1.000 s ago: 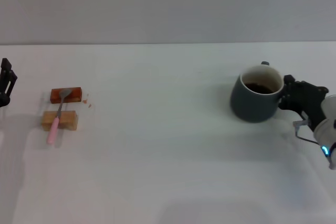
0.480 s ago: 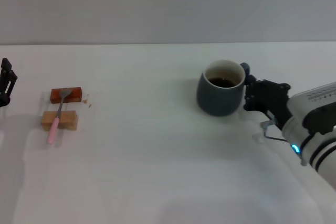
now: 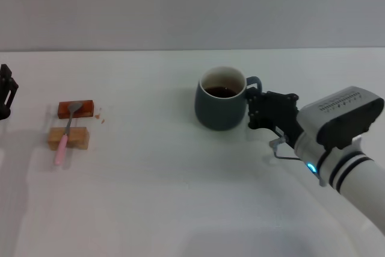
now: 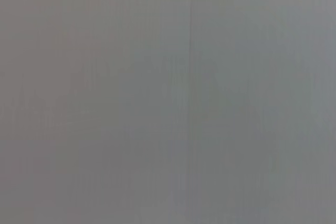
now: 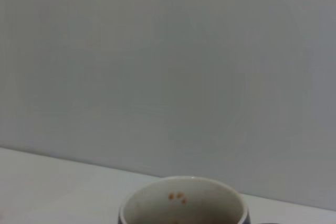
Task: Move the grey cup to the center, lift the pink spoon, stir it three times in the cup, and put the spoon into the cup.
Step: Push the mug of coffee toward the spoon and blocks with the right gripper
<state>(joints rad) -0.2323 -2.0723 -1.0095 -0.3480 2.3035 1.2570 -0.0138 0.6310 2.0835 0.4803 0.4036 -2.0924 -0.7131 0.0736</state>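
At the far left edge of the head view, the left tool (image 3: 5, 91) sits low by the side of the white table (image 3: 150, 185). It is away from everything and holds nothing. Only a dark bit of it shows, but it is wide open. The left wrist view shows only plain grey.

A little to the right lie two small wooden blocks. The reddish-brown block (image 3: 76, 109) is farther back, and the tan block (image 3: 68, 138) is nearer the front. The pink spoon (image 3: 65, 138) lies across both of them. Its grey bowl rests on the reddish-brown block, and its pink handle goes over the tan block and sticks out past it toward the front. A few tiny crumbs (image 3: 101, 117) lie on the table just beside the reddish-brown block.

Near the middle of the table stands the grey cup (image 3: 220, 98), upright, with dark liquid inside. It is well apart from the spoon. Its loop handle points to the right.

Right there is the right tool (image 3: 255, 108). Its black fingers (image 3: 252, 120) are shut on nothing beside the cup's handle. The white arm behind it runs down to the bottom right corner.

In the right wrist view, the pale inside rim of the cup (image 5: 184, 201) shows at the bottom edge, with small brown specks on it.
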